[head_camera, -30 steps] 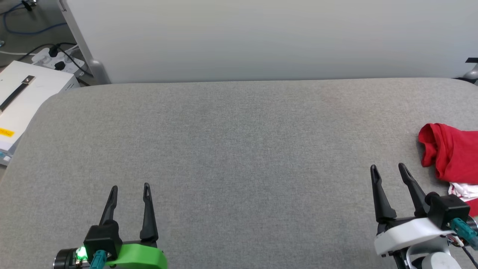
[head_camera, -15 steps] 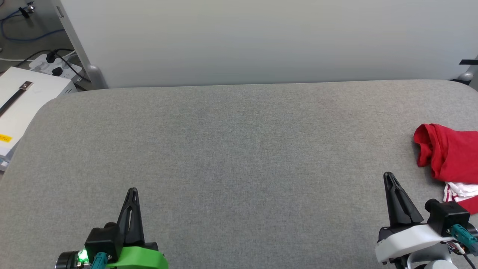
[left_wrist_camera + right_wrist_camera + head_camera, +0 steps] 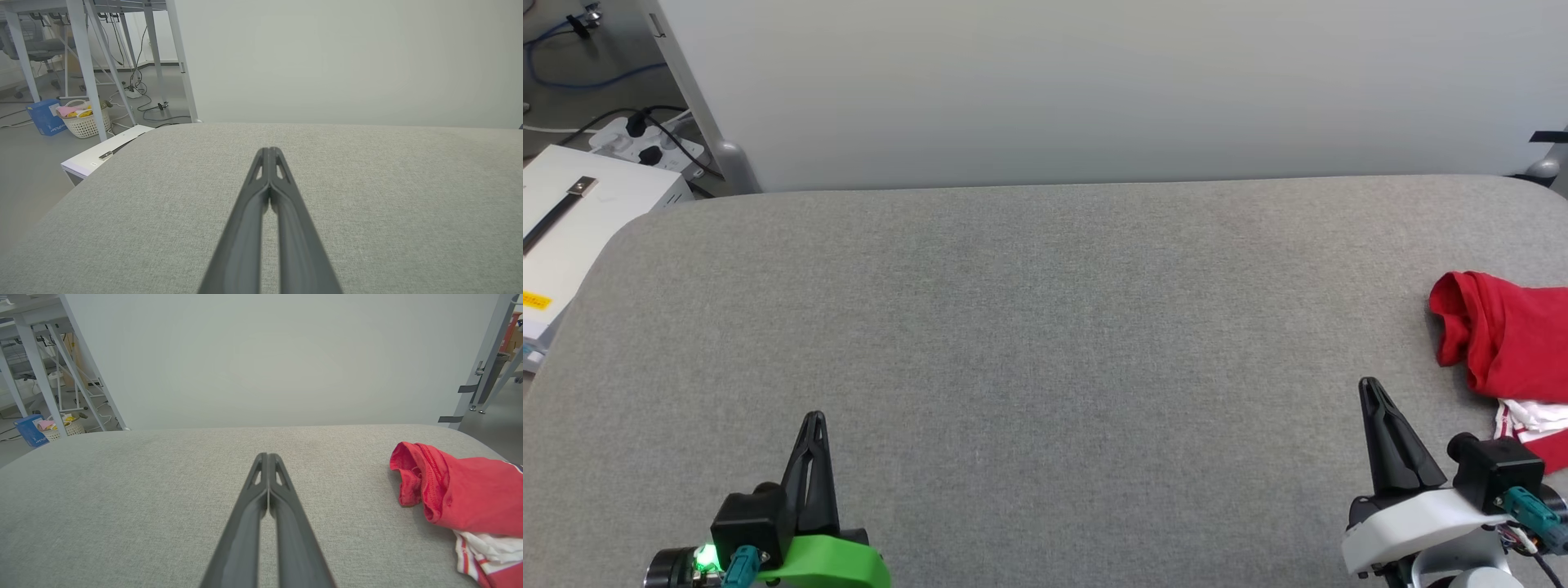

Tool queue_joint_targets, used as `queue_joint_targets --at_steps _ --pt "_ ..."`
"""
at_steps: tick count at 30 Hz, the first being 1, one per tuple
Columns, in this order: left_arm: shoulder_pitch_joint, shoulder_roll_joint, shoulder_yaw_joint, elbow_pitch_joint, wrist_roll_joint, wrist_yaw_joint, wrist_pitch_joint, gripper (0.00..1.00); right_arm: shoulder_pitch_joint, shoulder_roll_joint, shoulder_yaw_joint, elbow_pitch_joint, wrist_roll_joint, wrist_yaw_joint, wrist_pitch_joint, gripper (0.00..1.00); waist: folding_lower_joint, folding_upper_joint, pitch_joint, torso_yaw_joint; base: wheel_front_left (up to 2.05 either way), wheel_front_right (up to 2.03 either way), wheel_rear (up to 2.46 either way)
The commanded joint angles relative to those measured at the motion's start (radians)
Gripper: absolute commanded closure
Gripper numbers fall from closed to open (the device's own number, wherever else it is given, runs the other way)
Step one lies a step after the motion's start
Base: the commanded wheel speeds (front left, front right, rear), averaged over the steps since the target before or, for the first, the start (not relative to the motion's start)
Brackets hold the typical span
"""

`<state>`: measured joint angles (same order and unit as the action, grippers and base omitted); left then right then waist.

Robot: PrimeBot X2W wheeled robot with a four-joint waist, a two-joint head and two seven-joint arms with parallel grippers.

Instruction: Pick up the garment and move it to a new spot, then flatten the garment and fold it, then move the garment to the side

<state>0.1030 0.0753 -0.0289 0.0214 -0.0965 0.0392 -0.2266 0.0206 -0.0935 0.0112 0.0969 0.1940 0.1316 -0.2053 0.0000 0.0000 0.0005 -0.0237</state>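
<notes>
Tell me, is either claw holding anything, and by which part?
Nothing is held. The left gripper and right gripper are both shut empty; the garment lies folded on the grey surface, untouched.

No legible text, no readable numbers

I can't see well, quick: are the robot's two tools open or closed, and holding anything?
Left tool: closed, holding nothing.
Right tool: closed, holding nothing.

Left gripper (image 3: pixel 813 418) with slim black slotted fingers (image 3: pixel 810 478), green shell (image 3: pixel 837 563) and glowing green light (image 3: pixel 701 559) behind the jaws, right gripper (image 3: pixel 1369 384) with white shell (image 3: pixel 1413 523), teal plug (image 3: pixel 1525 502)
</notes>
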Motion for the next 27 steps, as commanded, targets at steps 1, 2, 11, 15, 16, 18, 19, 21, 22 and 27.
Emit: queue_joint_targets --at_steps 1,2,11,15,16,18,19,21,22,27 --pt "-0.011 -0.003 0.002 -0.002 0.006 -0.005 0.005 1.0 -0.003 0.004 -0.001 -0.009 -0.015 0.0 0.007 1.0 0.0 0.0 0.0 0.0 0.0 0.0 0.0" --pt "-0.012 -0.003 0.003 -0.003 0.007 -0.005 0.008 1.0 -0.003 0.005 -0.001 -0.01 -0.016 0.0 0.009 1.0 0.0 0.0 0.0 0.001 0.0 0.0 0.0" --pt "-0.019 -0.005 0.005 -0.004 0.015 -0.008 0.025 1.0 -0.004 0.008 -0.002 -0.017 -0.031 0.0 0.025 1.0 0.0 0.0 0.0 0.002 0.0 0.0 0.0" --pt "-0.023 -0.006 0.006 -0.005 0.018 -0.009 0.033 1.0 -0.005 0.009 -0.002 -0.02 -0.037 0.0 0.032 1.0 0.0 0.0 0.0 0.003 0.0 0.0 0.0" --pt "-0.024 -0.006 0.006 -0.005 0.019 -0.009 0.036 1.0 -0.005 0.009 -0.003 -0.021 -0.039 0.0 0.034 1.0 0.0 0.0 0.0 0.004 0.0 0.0 0.0" --pt "-0.025 -0.006 0.007 -0.005 0.02 -0.01 0.04 1.0 -0.005 0.01 -0.003 -0.022 -0.042 0.0 0.038 1.0 0.0 0.0 0.0 0.004 0.0 0.0 0.0" --pt "-0.026 -0.007 0.007 -0.006 0.021 -0.01 0.042 1.0 -0.006 0.011 -0.003 -0.023 -0.044 0.0 0.04 1.0 0.0 0.0 0.0 0.004 0.0 0.0 0.0" --pt "-0.028 -0.007 0.007 -0.006 0.023 -0.011 0.046 1.0 -0.006 0.011 -0.003 -0.025 -0.047 0.0 0.043 1.0 0.0 0.0 0.0 0.005 0.0 0.0 0.0" --pt "-0.029 -0.007 0.007 -0.006 0.024 -0.011 0.048 1.0 -0.006 0.012 -0.003 -0.026 -0.049 0.0 0.045 1.0 0.0 0.0 0.0 0.005 0.0 0.0 0.0" --pt "-0.033 -0.008 0.009 -0.007 0.028 -0.013 0.058 1.0 -0.007 0.013 -0.004 -0.03 -0.057 0.0 0.054 1.0 0.0 0.0 0.0 0.006 0.0 0.0 0.0"
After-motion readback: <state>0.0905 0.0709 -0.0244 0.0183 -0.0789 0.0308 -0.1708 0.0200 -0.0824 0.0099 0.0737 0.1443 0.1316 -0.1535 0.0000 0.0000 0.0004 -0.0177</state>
